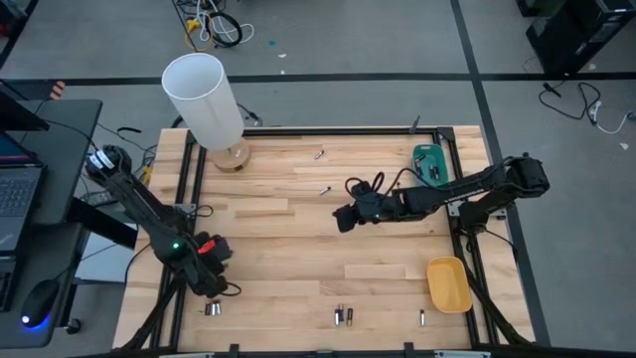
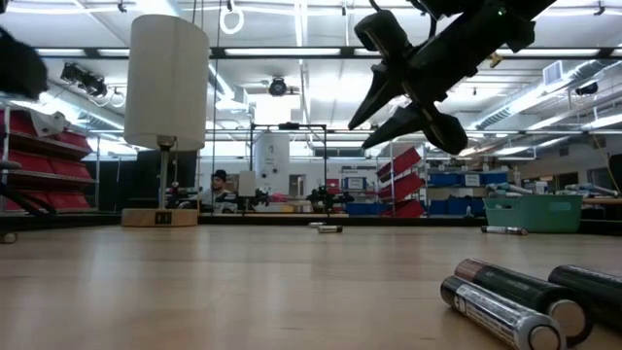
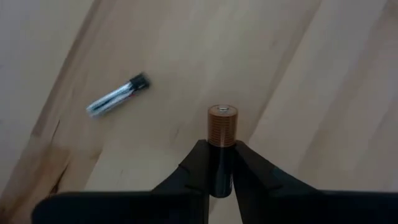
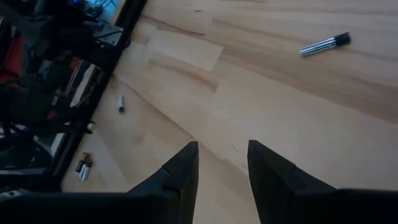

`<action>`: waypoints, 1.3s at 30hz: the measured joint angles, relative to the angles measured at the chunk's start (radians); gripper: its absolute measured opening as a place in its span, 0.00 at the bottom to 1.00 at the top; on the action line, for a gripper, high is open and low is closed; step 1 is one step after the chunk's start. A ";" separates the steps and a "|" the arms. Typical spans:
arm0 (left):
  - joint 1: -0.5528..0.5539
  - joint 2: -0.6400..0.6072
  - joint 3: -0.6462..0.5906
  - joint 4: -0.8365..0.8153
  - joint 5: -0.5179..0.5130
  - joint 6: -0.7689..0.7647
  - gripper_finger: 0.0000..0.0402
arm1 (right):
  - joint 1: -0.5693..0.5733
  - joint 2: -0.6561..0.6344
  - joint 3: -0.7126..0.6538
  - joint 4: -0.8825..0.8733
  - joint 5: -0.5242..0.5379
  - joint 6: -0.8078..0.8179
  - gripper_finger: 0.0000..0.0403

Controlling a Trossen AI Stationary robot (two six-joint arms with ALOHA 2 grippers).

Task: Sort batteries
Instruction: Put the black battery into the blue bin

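Note:
My left gripper [image 3: 222, 149] is at the table's near left [image 1: 211, 282], shut on a battery [image 3: 222, 126] with a copper-coloured end and a dark body. A silvery battery with a dark end [image 3: 118, 95] lies flat on the wood beside it [image 1: 212, 309]. My right gripper [image 4: 222, 146] hovers open over the table's middle [image 1: 341, 218], with nothing between its fingers [image 2: 360, 136]. More batteries lie on their sides: two at the far middle [image 1: 320, 154] [image 1: 325, 190], a pair at the near edge [image 1: 341, 316] and one [image 1: 421, 317] right of it. My left gripper pinches the battery's dark body [image 3: 221, 163] between its two fingers, which come from above and point steeply down. The battery lies across the fingers, and its copper-coloured end [image 3: 222, 118] sticks out to one side of them.
A teal tray [image 1: 429, 162] sits at the far right and a yellow tray [image 1: 448, 283] at the near right. A lamp with a white cylindrical shade [image 1: 204, 99] stands on a wooden base at the far left. A black frame [image 1: 467, 179] borders the table.

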 joint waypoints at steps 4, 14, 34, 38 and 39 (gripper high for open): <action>0.063 0.000 0.034 0.048 -0.028 0.074 0.14 | 0.013 0.000 0.000 0.020 0.000 -0.025 0.31; 0.281 -0.001 0.155 0.189 -0.134 0.498 0.14 | 0.017 0.000 0.000 0.162 -0.153 0.167 0.31; 0.655 0.006 0.160 0.749 -0.001 0.829 0.18 | 0.029 0.004 0.000 0.531 -0.017 -0.103 0.63; 0.712 0.037 0.160 0.857 0.072 0.782 0.18 | 0.029 0.004 0.000 0.541 0.060 -0.267 0.64; 0.724 0.049 0.160 0.901 0.091 0.774 0.18 | 0.029 0.004 0.000 0.542 0.062 -0.298 0.63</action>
